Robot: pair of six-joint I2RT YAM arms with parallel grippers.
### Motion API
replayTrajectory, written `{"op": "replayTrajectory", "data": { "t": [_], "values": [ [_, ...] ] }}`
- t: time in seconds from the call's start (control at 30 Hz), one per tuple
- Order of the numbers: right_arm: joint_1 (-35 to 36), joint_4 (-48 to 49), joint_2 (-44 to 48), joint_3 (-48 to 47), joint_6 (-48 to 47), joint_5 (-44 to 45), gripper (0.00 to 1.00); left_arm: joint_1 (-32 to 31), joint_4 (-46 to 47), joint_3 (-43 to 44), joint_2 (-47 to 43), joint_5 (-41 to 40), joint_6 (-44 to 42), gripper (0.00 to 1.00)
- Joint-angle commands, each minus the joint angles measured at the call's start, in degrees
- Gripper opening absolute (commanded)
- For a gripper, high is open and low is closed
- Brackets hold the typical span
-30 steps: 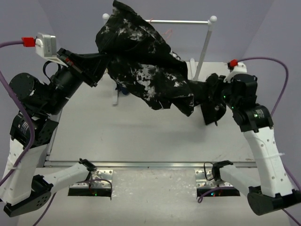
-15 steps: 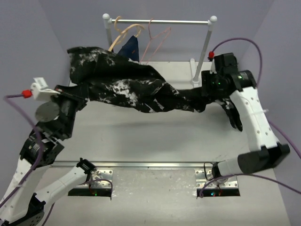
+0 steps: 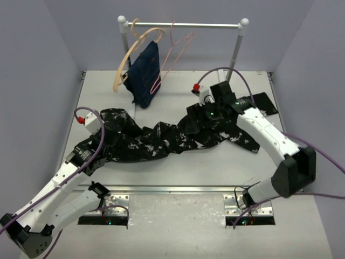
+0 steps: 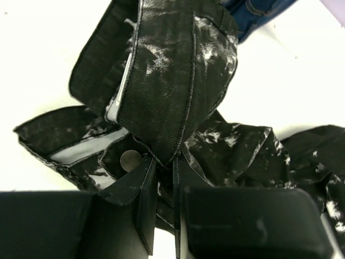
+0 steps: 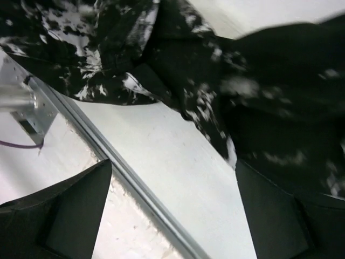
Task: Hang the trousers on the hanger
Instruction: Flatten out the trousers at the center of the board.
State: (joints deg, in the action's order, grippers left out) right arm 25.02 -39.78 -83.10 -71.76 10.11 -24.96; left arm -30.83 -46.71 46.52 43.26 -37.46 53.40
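The black, white-speckled trousers [image 3: 161,137] lie crumpled in a long band across the table. My left gripper [image 3: 105,144] is at their left end. In the left wrist view it [image 4: 167,167] is shut on a fold of the trousers [image 4: 178,81] near the waistband. My right gripper [image 3: 195,116] hovers over the right part of the trousers. In the right wrist view it [image 5: 172,167] is open, with only bare table between its fingers and the trousers [image 5: 215,70] just beyond. The pink wire hanger [image 3: 175,48] hangs on the rail at the back.
A white rail [image 3: 183,25] on two posts stands at the back. On it a tan wooden hanger [image 3: 129,54] carries a navy garment [image 3: 145,75]. A metal strip [image 3: 172,189] runs along the table's near edge.
Both arms have come down from holding the trousers stretched in the air, and the trousers now lie on the table. My right gripper has opened and let go of them.
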Motion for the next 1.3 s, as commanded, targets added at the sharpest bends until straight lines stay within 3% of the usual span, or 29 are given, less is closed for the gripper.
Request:
{"op": "replayTrajectory", "data": {
  "t": [0.0, 0.17, 0.23, 0.33, 0.37, 0.4, 0.53, 0.63, 0.73, 0.8, 0.9, 1.03, 1.13, 1.27],
  "values": [
    [6.46, 11.34, -14.85, 0.14, -3.32, 0.47, 0.94, 0.16, -0.35, -0.73, -2.39, -5.32, 2.67, 0.0],
    [10.18, 13.58, -22.3, -2.56, -6.47, 7.59, 0.91, 0.16, -2.42, 3.56, -1.86, -8.89, 0.46, 0.02],
    [10.9, 13.87, -24.57, -2.66, -7.25, 8.95, 0.84, 0.16, -0.61, 4.58, -3.06, -8.52, -2.95, 0.0],
    [11.24, 14.03, -23.91, -1.21, -5.92, 12.01, 0.21, 0.19, 5.62, 4.72, -6.46, -5.46, -10.53, 0.0],
    [11.26, 14.62, -22.1, 0.22, -4.86, 13.87, 0.05, 0.16, 7.75, 4.76, -7.55, -4.35, -13.18, 0.0],
    [11.19, 14.96, -18.13, 2.83, -3.94, 17.4, 0.02, 0.16, 8.66, 5.02, -7.94, -3.67, -14.91, 0.0],
    [11.19, 10.68, -5.52, 7.13, 1.03, 28.63, 0.0, 0.16, 8.93, 8.39, -8.62, -3.9, -20.2, 0.0],
    [11.19, 2.73, 3.23, 4.13, 2.98, 38.22, 0.0, 0.16, 7.08, 10.96, -9.18, -7.67, -21.91, 0.0],
    [11.23, -2.0, 8.66, 1.16, 3.01, 40.77, 0.0, 0.16, 4.54, 13.7, -9.6, -13.53, -21.67, 0.0],
    [11.19, -1.84, 12.27, 1.07, 1.75, 36.7, 0.01, 0.16, 3.43, 14.89, -9.58, -17.39, -21.71, 0.0],
    [11.19, -3.22, 14.02, 1.84, 2.13, 38.45, 0.0, 0.16, 2.84, 16.87, -9.36, -21.49, -22.26, 0.0],
    [8.13, -3.78, 14.8, 3.08, 2.49, 58.16, 0.0, 0.16, 4.42, 17.49, -8.81, -24.9, -24.18, 0.0],
    [1.77, -3.62, 12.7, -0.55, 0.47, 58.46, 0.0, 0.16, 5.69, 16.81, -9.09, -24.3, -24.66, 0.0],
    [0.03, -2.3, 7.13, -8.69, -2.71, 60.18, 0.0, 0.16, 7.05, 15.62, -11.89, -23.6, -23.84, 0.0]
  ]
}}
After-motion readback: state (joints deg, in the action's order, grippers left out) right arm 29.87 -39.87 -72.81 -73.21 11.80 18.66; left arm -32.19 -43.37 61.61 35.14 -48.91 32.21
